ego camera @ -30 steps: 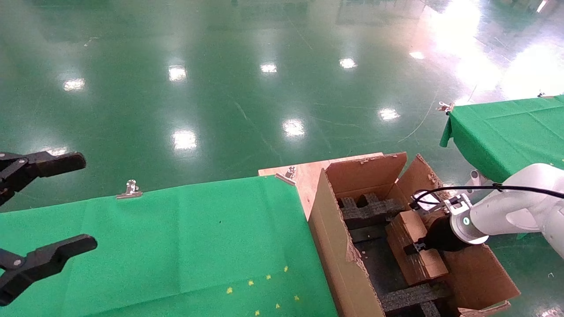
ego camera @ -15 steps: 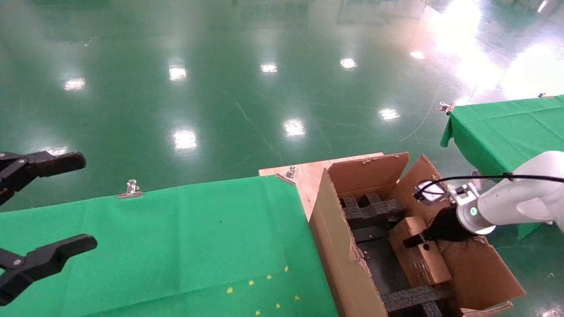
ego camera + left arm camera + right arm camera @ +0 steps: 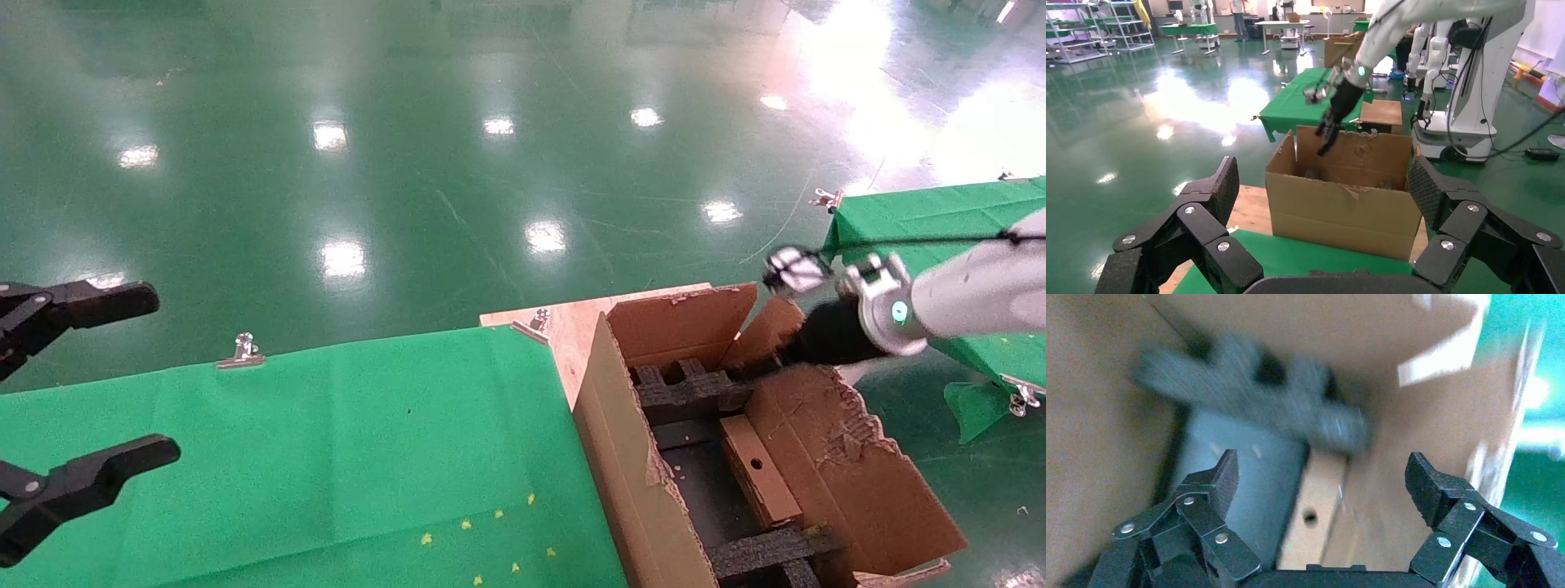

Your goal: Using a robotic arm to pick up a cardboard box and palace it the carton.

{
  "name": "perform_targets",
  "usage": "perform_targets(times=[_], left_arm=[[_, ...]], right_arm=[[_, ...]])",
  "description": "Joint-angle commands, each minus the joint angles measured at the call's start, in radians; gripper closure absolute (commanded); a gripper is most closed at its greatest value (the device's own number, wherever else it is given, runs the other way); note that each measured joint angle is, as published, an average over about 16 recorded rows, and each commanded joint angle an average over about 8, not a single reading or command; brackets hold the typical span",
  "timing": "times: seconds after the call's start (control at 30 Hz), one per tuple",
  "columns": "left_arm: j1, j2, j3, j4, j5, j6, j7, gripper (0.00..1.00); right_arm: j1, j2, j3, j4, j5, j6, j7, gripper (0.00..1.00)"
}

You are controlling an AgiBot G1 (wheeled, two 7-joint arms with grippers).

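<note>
Green-clothed counter [image 3: 327, 441] sat just left of the carton [image 3: 637, 490]; left claw [image 3: 49, 408] idled spread, well left. Cardboard box [image 3: 760, 469] lay inside the carton between foam inserts [image 3: 690, 388]. Right claw [image 3: 1321, 496] hung spread, empty, above it. Box looked light, stiff; grip the long edges.

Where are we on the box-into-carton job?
Done: the cardboard box lies inside the carton, against its right wall between the black foam inserts.

In hand: nothing. The right gripper is open and empty above the carton's far right corner.

Left: little, apparently only clearing the right arm away. The left gripper is open over the green table, idle.
</note>
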Motion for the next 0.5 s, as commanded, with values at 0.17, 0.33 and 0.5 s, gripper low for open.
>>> perform_targets(times=[0.17, 0.33, 0.5], left_arm=[[0.000, 0.000, 0.000, 0.000, 0.000, 0.000, 0.000, 0.00], [0.000, 0.000, 0.000, 0.000, 0.000, 0.000, 0.000, 0.00], [0.000, 0.000, 0.000, 0.000, 0.000, 0.000, 0.000, 0.00]], right_arm=[[0.115, 0.125, 0.065, 0.254, 0.066, -0.043, -0.082, 0.00], [0.150, 0.218, 0.122, 0.411, 0.175, -0.131, -0.129, 0.00], [0.152, 0.259, 0.151, 0.465, 0.281, -0.244, -0.129, 0.00]])
